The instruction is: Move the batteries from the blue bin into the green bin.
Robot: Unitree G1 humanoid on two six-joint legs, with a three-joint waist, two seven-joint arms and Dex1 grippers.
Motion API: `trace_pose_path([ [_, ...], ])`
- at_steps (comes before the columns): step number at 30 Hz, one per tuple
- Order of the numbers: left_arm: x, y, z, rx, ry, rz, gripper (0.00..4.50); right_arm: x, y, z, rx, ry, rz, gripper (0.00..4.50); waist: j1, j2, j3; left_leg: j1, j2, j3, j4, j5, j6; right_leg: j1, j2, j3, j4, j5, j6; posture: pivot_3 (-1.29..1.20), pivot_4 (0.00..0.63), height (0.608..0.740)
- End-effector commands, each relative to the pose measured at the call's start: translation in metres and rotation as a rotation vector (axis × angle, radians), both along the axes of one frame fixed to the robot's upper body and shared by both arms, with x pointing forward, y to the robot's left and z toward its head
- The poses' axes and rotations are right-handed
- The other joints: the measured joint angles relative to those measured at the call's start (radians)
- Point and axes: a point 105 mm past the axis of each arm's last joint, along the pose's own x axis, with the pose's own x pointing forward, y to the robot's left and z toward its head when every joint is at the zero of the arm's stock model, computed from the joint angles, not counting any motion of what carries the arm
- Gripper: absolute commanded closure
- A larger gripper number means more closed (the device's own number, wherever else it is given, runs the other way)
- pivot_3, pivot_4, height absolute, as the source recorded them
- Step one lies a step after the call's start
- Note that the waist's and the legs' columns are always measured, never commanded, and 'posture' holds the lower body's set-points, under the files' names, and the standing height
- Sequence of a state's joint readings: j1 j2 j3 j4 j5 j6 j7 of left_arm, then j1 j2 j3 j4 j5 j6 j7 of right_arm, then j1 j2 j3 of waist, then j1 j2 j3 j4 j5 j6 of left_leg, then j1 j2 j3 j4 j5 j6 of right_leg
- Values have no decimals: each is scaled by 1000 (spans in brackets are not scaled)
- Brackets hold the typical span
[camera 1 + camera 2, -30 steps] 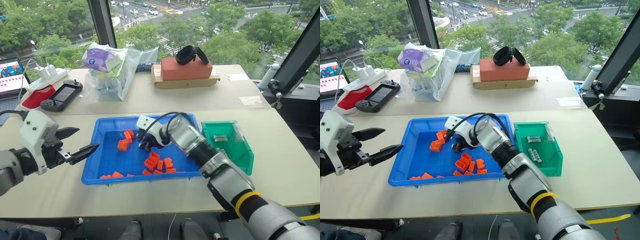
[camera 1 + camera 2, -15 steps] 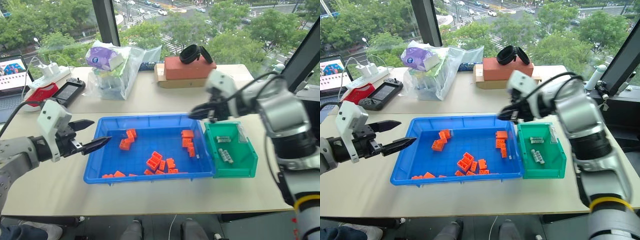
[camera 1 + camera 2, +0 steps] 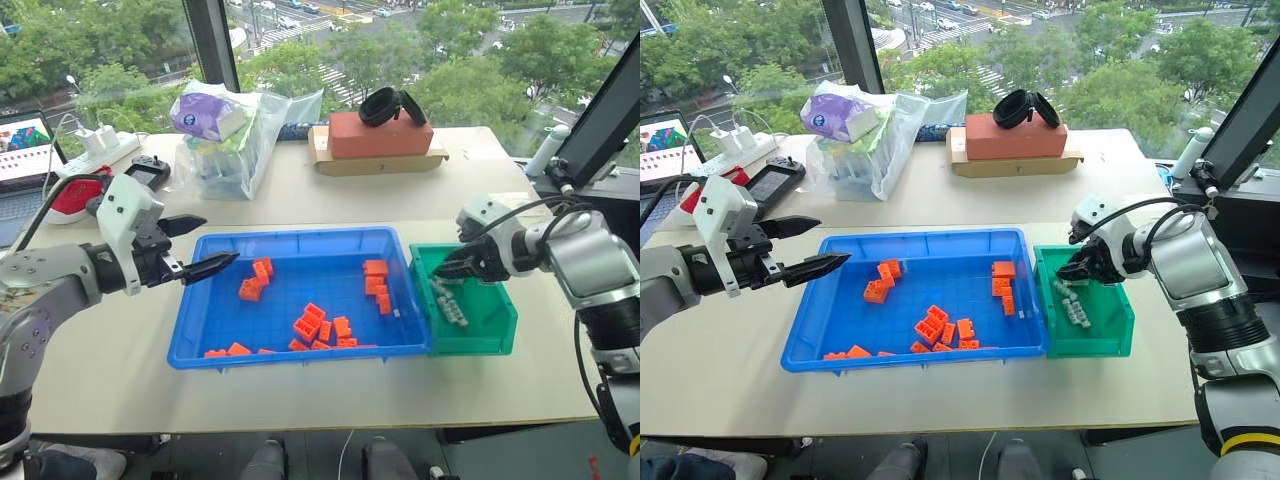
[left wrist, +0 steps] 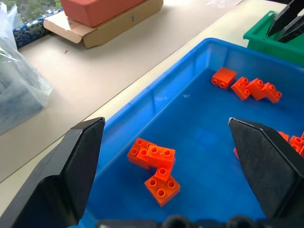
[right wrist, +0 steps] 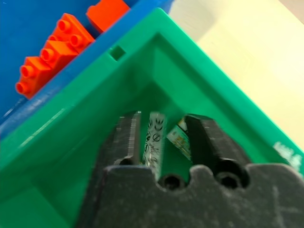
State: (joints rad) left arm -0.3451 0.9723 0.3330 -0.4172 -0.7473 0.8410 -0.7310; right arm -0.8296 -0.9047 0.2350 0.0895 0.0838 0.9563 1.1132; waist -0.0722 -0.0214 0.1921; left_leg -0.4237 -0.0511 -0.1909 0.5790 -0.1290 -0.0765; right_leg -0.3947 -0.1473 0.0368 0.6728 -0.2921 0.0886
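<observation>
Apparently batteries inside green bin

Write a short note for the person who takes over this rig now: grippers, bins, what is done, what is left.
Left gripper: open, empty, at the left edge of the blue bin.
Right gripper: open, down inside the green bin, one battery between its fingers.
Batteries: several lie in the green bin.
Blue bin: I see orange blocks and no clear battery; a small pale speck by its right wall is too small to tell.
Left: lift the right gripper out, check that speck.
</observation>
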Motion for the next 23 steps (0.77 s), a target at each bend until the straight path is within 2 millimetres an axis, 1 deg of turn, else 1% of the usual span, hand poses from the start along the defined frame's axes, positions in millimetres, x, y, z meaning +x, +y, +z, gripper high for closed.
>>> trace_pose_path([
  [1,0,2,10,10,-60,14,0,3,-8,28,2,-98,-11,904,2,0,0,0,0,0,0,0,0,0,0,0,0,0,0,0,150,740],
  [2,0,3,10,10,-61,17,0,4,-8,33,5,-115,-10,566,1,0,0,0,0,0,0,0,0,0,0,0,0,0,0,0,150,740],
  [3,0,4,10,10,-62,24,0,3,-4,41,32,-134,12,224,1,0,0,0,0,0,0,0,0,0,0,0,0,0,0,0,150,740],
  [5,0,5,10,12,-62,32,0,0,5,52,72,-156,60,224,0,0,0,0,0,1,0,0,0,0,0,0,0,0,0,0,150,740],
  [6,-2,7,9,19,-60,38,0,-4,15,59,109,-177,119,224,0,0,0,0,0,1,0,0,0,0,0,0,0,0,0,0,150,740],
  [8,-4,10,8,32,-54,45,0,-10,28,69,163,-218,199,224,-1,0,0,0,1,1,0,0,0,0,0,0,0,0,0,0,150,740],
  [9,-8,13,8,36,-51,54,0,-15,35,68,189,-237,260,224,-1,0,0,0,1,1,0,0,1,0,0,0,0,0,0,0,150,740],
  [12,-17,22,12,39,-54,88,0,-20,41,63,231,-276,328,224,2,-1,0,0,1,1,0,0,1,1,0,-1,-1,0,0,0,150,740],
  [14,-27,35,16,26,-64,143,0,-13,43,64,279,-369,341,224,2,-1,0,0,1,2,1,-1,1,2,0,-1,-2,0,0,0,150,740],
  [17,-35,45,15,25,-69,191,0,-7,40,63,317,-408,330,224,2,-1,0,0,2,3,2,0,1,3,0,-1,-2,0,0,0,150,740],
  [20,-46,58,7,4,-44,253,0,14,27,66,404,-371,245,224,1,-1,0,2,2,3,2,-1,1,4,0,0,-1,1,-1,0,150,740],
  [23,-46,59,4,-17,-42,268,0,23,25,64,422,-361,233,224,2,-1,0,2,3,4,2,0,1,4,0,0,-1,2,-3,0,150,740],
])
